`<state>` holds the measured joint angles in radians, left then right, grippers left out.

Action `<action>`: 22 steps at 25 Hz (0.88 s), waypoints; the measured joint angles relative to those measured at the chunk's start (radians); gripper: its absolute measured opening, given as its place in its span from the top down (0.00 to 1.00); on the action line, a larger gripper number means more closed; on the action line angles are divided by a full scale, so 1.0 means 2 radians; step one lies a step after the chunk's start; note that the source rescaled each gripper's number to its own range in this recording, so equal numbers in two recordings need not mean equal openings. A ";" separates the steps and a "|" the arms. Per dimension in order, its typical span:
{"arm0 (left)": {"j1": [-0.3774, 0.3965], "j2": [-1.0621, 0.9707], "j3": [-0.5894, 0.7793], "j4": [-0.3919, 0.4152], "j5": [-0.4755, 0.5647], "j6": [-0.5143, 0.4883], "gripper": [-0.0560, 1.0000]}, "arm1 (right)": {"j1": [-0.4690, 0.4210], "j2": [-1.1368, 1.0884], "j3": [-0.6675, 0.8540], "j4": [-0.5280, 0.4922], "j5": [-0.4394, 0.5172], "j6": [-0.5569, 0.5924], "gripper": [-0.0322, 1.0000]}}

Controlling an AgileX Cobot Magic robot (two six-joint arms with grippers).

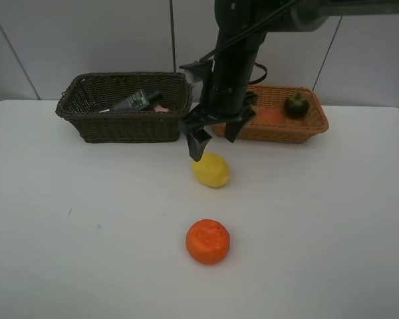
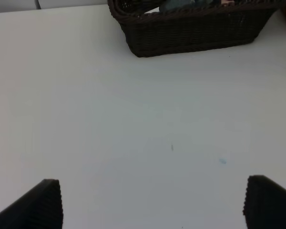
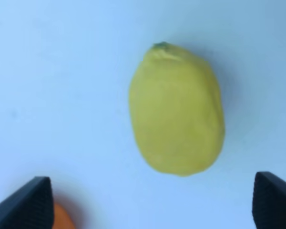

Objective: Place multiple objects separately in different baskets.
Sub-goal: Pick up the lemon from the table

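A yellow lemon lies on the white table, with an orange nearer the front. My right gripper hangs open just above the lemon; in the right wrist view the lemon lies ahead of that gripper, not touched, and an edge of the orange shows. The dark brown basket holds a dark grey bottle and something pink. The light orange-tan basket holds a mangosteen and a peach. My left gripper is open and empty over bare table. The marker and eraser are hidden.
The two baskets stand side by side at the back of the white table, against a tiled wall. The right arm rises between them. The left wrist view shows the dark basket far ahead.
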<state>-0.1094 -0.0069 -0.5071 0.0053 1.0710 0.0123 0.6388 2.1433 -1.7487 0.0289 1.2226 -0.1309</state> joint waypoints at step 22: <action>0.000 0.000 0.000 0.000 0.000 0.000 0.00 | -0.001 0.082 0.000 -0.024 -0.068 -0.006 0.04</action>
<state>-0.1094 -0.0069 -0.5071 0.0053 1.0710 0.0123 0.6365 2.3065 -1.7487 -0.0189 1.0867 -0.1426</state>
